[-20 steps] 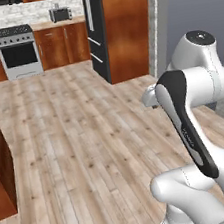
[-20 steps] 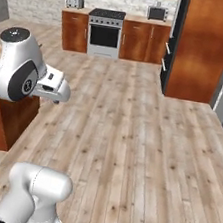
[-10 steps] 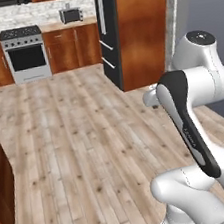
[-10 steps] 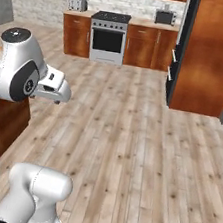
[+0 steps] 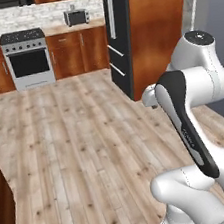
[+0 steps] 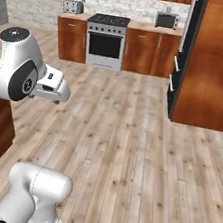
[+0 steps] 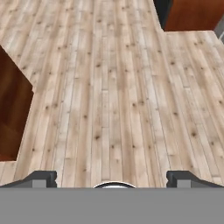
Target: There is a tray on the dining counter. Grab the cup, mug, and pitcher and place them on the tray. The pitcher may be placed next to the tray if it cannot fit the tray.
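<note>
Two finger tips of the gripper point(image 7: 112, 178) stand wide apart, nothing between them, pointed down at bare wood floor point(image 7: 113, 87). No task vessel or tray can be placed from these pictures. Stove point(image 5: 27, 59) sits against the far wall; toaster point(image 5: 76, 17) on the counter right of the stove, tall dark fridge point(image 5: 118, 32) further right. Reddish wood base corner point(image 7: 13, 109) sits left of the gripper.
</note>
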Controlling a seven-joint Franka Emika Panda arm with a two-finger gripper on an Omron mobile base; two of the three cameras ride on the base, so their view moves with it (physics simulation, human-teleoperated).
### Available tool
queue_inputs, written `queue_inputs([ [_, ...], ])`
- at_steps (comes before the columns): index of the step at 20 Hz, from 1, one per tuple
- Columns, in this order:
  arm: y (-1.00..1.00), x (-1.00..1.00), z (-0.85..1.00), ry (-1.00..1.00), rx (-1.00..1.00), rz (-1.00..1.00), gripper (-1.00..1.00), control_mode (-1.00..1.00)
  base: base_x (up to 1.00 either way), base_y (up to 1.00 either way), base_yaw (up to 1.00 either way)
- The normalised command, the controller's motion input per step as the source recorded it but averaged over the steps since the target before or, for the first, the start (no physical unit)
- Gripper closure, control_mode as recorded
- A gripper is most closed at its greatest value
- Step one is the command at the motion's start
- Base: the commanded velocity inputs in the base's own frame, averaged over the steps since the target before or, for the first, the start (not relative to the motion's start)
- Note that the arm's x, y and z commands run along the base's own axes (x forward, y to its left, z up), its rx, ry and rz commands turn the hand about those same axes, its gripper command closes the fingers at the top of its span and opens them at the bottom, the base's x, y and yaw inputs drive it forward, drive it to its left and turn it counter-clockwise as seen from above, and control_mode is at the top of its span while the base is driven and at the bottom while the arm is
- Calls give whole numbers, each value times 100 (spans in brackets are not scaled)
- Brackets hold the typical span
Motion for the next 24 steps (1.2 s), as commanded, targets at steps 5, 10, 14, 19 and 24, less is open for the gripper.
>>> queue_inputs([
  [5, 0, 0, 0, 0, 0, 0, -100, 100, 100, 0, 0],
  [10, 0, 0, 0, 0, 0, 0, -100, 100, 100, 0, 0],
  [14, 0, 0, 0, 0, 0, 0, -100, 100, 100, 0, 0],
  [19, 0, 0, 0, 0, 0, 0, -100, 100, 100, 0, 0],
  [24, 0, 0, 0, 0, 0, 0, -100, 100, 100, 0, 0],
])
